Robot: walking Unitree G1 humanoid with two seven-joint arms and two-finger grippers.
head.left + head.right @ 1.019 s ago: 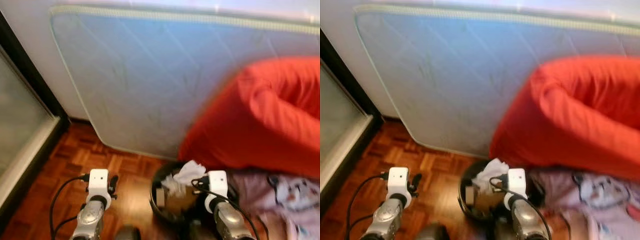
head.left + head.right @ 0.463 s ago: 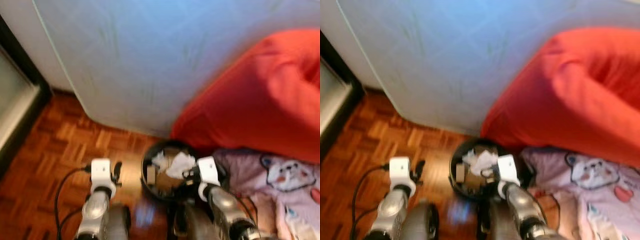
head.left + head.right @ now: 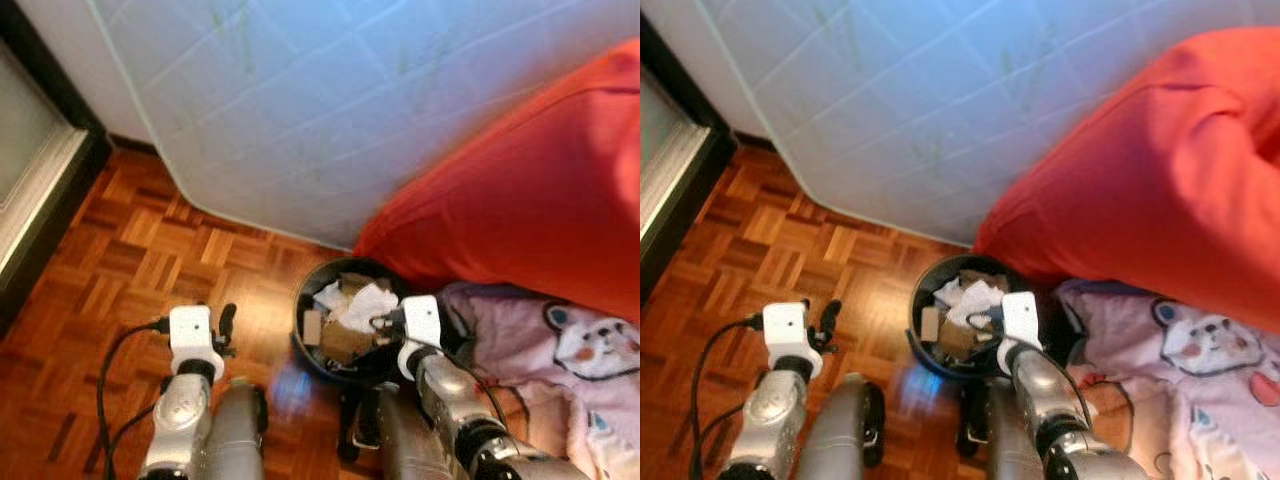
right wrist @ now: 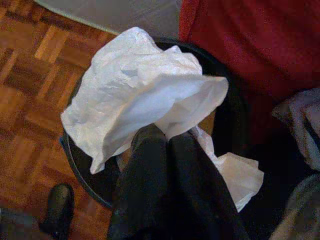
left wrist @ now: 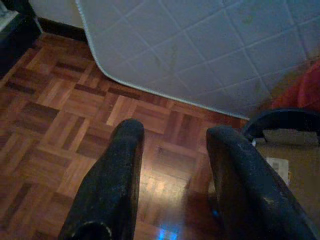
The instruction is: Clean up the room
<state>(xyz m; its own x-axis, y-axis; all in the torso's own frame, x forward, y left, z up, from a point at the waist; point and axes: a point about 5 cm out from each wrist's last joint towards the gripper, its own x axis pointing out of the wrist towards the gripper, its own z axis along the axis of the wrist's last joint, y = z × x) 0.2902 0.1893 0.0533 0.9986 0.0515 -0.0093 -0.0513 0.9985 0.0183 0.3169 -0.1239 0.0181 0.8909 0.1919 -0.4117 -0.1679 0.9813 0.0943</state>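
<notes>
A crumpled white paper point(image 4: 145, 107) is pinched in my right gripper point(image 4: 167, 137), which hangs right above a black round waste bin point(image 3: 305, 350). The same paper point(image 3: 368, 303) sits over the bin's opening in the left eye view, with cardboard and paper scraps point(image 3: 335, 335) inside the bin. My left gripper point(image 5: 172, 135) stands open over bare parquet, a little to the left of the bin point(image 5: 280, 120), with nothing between its fingers point(image 5: 125, 145).
A pale quilted mattress point(image 3: 330, 100) leans against the wall behind the bin. A big red beanbag point(image 3: 540, 190) presses against the bin's right side. A pink cloth with a bear print point(image 3: 560, 350) lies on the floor at the right. A dark door frame point(image 3: 50, 90) stands left.
The camera has tilted down and drawn closer, so the bin sits higher in view. My right gripper still holds the white paper over the bin. The left arm stays beside it.
</notes>
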